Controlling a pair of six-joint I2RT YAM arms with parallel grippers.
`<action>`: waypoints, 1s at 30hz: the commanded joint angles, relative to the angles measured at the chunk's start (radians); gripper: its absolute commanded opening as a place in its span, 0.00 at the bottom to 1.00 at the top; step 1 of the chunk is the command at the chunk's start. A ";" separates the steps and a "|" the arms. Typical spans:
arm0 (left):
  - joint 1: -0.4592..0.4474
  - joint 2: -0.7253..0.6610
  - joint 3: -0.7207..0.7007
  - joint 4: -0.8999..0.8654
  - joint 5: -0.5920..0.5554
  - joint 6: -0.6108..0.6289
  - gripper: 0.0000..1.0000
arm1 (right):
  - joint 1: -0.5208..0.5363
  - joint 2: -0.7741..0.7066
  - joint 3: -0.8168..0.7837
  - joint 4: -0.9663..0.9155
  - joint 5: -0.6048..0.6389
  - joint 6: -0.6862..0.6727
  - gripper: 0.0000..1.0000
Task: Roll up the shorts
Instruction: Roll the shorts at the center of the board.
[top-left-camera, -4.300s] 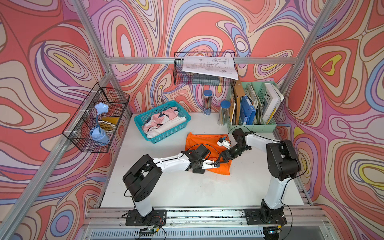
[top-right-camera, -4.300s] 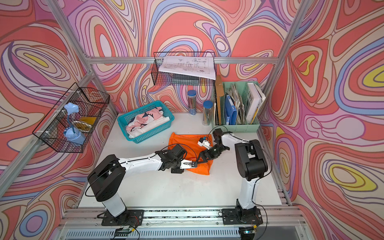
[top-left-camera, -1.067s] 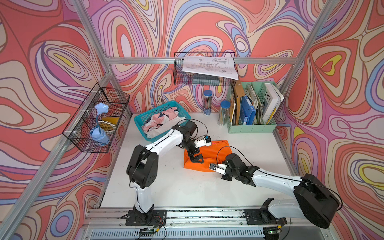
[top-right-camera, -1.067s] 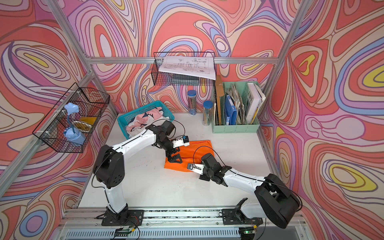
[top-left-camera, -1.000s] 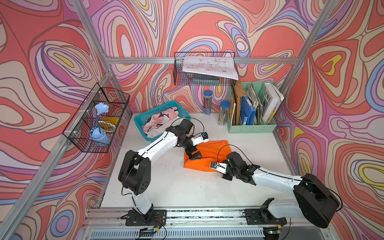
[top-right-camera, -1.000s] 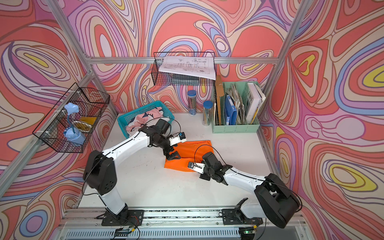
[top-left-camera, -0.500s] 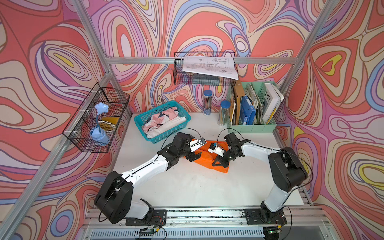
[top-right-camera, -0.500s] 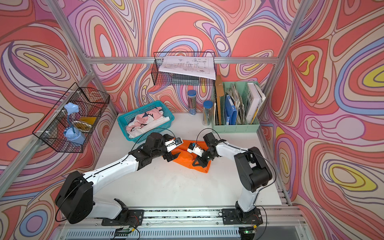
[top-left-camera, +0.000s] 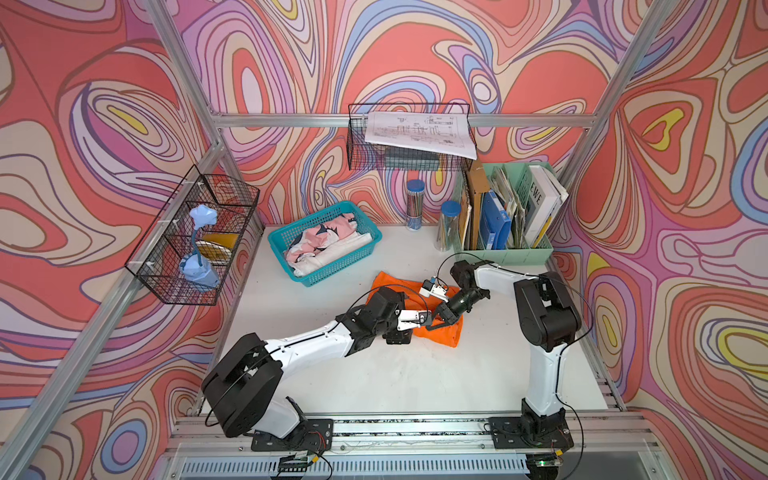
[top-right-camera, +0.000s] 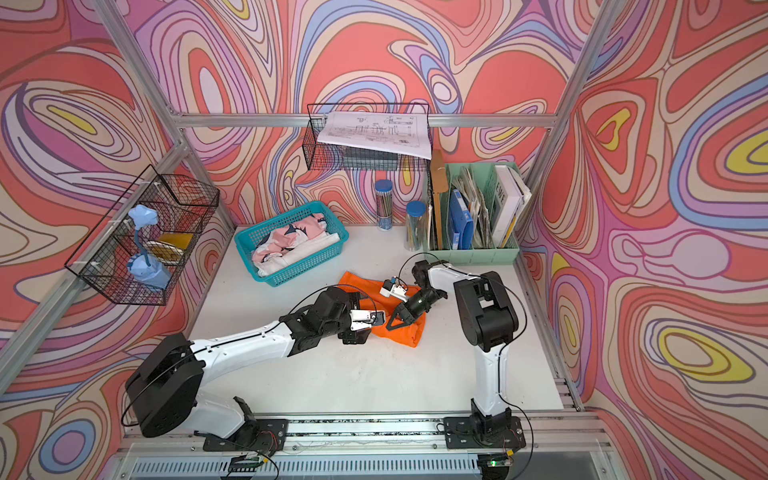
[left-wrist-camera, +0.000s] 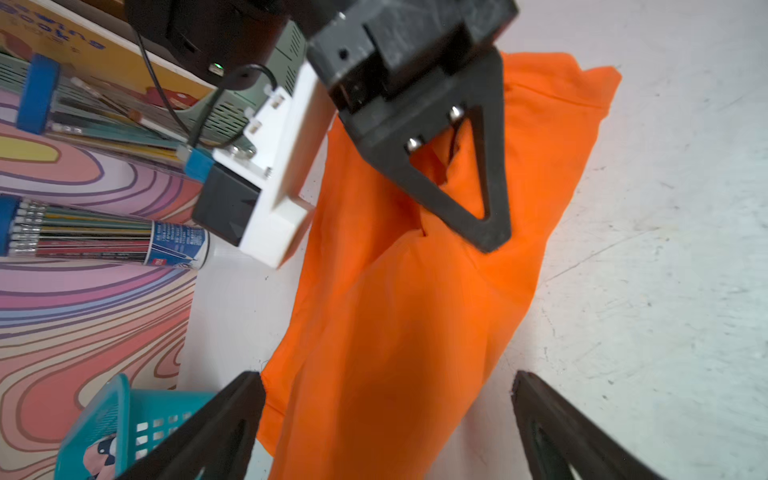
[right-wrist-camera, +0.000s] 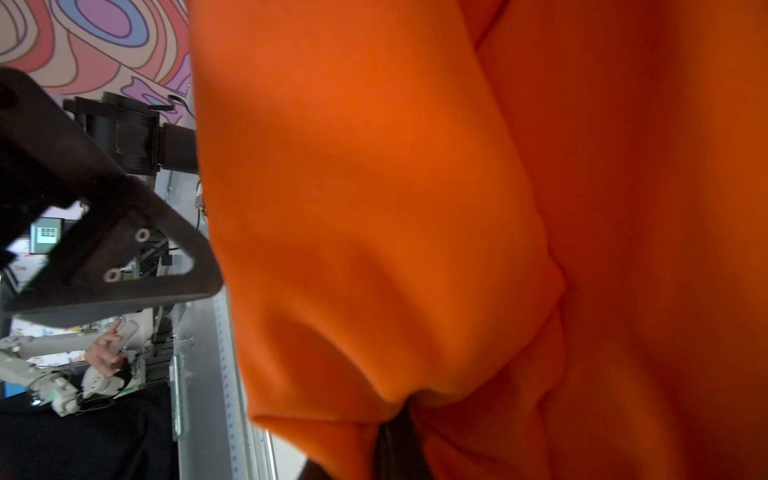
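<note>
The orange shorts (top-left-camera: 446, 336) (top-right-camera: 409, 332) lie bunched on the white table (top-left-camera: 415, 374), right of centre. My right gripper (top-left-camera: 434, 326) (top-right-camera: 390, 326) reaches in from the back right and is shut on a raised fold of the shorts (left-wrist-camera: 395, 311). In the right wrist view the orange cloth (right-wrist-camera: 374, 187) fills most of the picture, and a large dark gripper finger shows at the left. My left gripper (top-left-camera: 417, 322) (left-wrist-camera: 386, 407) comes in low from the front left. It stands wide open, its fingers (left-wrist-camera: 241, 415) on either side of the shorts' end.
A teal basket (top-left-camera: 336, 272) with patterned and white cloth stands at the back left. Two pencil tubes (top-left-camera: 414, 203) and a green file organizer (top-left-camera: 507, 255) line the back. Wire baskets (top-left-camera: 195, 241) hang on the left and back walls.
The left gripper has risen and is now open. The right gripper has closed on the shorts, which now lie more spread out.
</note>
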 joint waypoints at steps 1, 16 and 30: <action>-0.015 0.037 0.000 -0.011 -0.038 0.037 0.99 | -0.014 0.077 0.034 -0.167 0.004 -0.065 0.00; 0.027 0.229 0.039 0.057 -0.088 0.085 0.95 | -0.020 0.058 0.013 -0.177 -0.009 -0.117 0.00; 0.077 0.280 0.125 -0.082 0.013 0.050 0.07 | -0.022 0.003 -0.033 -0.059 0.024 -0.016 0.35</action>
